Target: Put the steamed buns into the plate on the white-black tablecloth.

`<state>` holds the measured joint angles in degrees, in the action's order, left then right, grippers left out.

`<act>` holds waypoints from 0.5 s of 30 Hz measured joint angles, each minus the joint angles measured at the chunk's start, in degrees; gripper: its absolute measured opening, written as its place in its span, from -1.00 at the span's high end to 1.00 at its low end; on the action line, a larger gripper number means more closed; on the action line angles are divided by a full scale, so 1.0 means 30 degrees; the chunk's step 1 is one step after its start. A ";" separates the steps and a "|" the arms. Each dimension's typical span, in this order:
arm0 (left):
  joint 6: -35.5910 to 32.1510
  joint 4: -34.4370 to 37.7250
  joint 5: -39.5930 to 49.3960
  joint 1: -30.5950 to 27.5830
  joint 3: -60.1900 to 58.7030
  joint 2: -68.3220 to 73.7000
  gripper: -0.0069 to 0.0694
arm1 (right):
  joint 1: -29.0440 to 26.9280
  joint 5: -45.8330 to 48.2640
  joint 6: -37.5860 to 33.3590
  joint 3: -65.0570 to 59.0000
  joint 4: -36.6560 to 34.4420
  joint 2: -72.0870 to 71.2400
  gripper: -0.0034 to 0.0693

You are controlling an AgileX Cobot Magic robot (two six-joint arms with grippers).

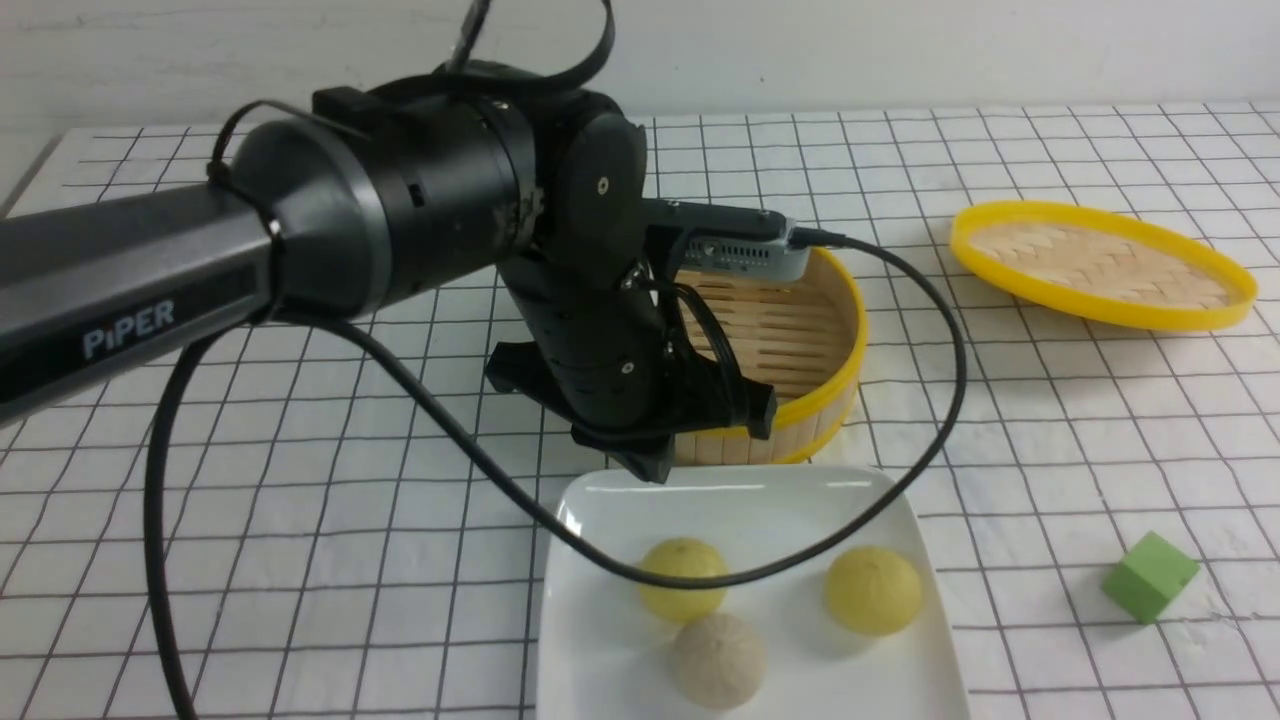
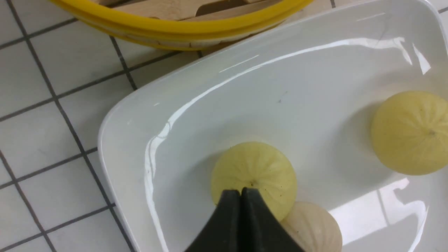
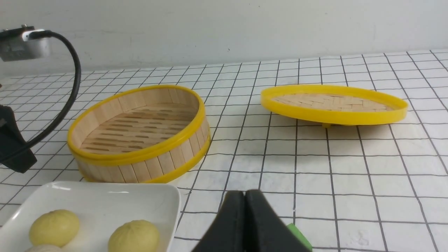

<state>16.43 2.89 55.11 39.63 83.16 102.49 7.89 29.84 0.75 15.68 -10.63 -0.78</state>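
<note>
Both small yellow-green, dimpled steamed buns [image 1: 683, 578] [image 1: 873, 590] lie in the glossy white square plate [image 1: 740, 490] on the white-black grid tablecloth [image 1: 300, 500]. I judge them light, soft and easily dented, so I'd pinch gently across the middle. My left gripper [image 2: 241, 191] hovers closed and empty over one. The right gripper [image 3: 245, 193] is closed and empty too.

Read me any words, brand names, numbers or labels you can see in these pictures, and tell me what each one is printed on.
"PiPER": white lettering on the grey forearm section of the left arm, seen in the front view.
Nothing else can be read: the plate, bamboo steamer basket, woven lid and green block show no writing in any view.
</note>
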 joint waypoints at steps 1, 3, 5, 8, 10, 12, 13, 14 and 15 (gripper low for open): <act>0.0000 -0.0022 0.0000 0.0000 0.0000 0.0000 0.81 | 0.0000 0.0000 0.0000 0.0000 0.0000 0.0000 0.89; 0.0000 -0.0044 0.0000 0.0000 0.0000 0.0000 0.81 | 0.0000 0.0000 0.0000 0.0000 0.0000 0.0000 0.88; 0.0000 -0.0086 0.0000 0.0000 0.0000 0.0000 0.81 | 0.0000 -0.0085 0.0000 -0.0064 0.0018 0.0000 0.87; -0.0011 -0.0224 0.0000 0.0000 0.0000 0.0000 0.80 | 0.0000 -0.0316 0.0000 -0.0432 0.0333 0.0000 0.87; -0.0011 -0.0576 0.0066 0.0000 0.0000 0.0000 0.79 | 0.0000 -0.0619 0.0000 -0.1000 0.1063 0.0000 0.86; -0.0011 -0.1127 0.0430 0.0000 0.0000 -0.0128 0.79 | 0.0000 -0.0776 0.0000 -0.1988 0.2462 0.0000 0.86; -0.0011 -0.1733 0.0699 0.0000 0.0000 -0.0465 0.79 | 0.0000 -0.0776 0.0000 -0.2540 0.3188 0.0000 0.85; -0.0011 -0.1796 0.0729 0.0000 0.0000 -0.0515 0.79 | 0.0000 -0.0776 0.0000 -0.2614 0.3282 0.0000 0.85; 0.0007 -0.2190 0.0899 0.0000 0.0000 -0.0906 0.79 | -0.0039 -0.0776 0.0000 -0.3157 0.3790 0.0000 0.84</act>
<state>16.45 -3.68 57.81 39.63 83.16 99.78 7.77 27.51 0.75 6.21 0.74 -0.78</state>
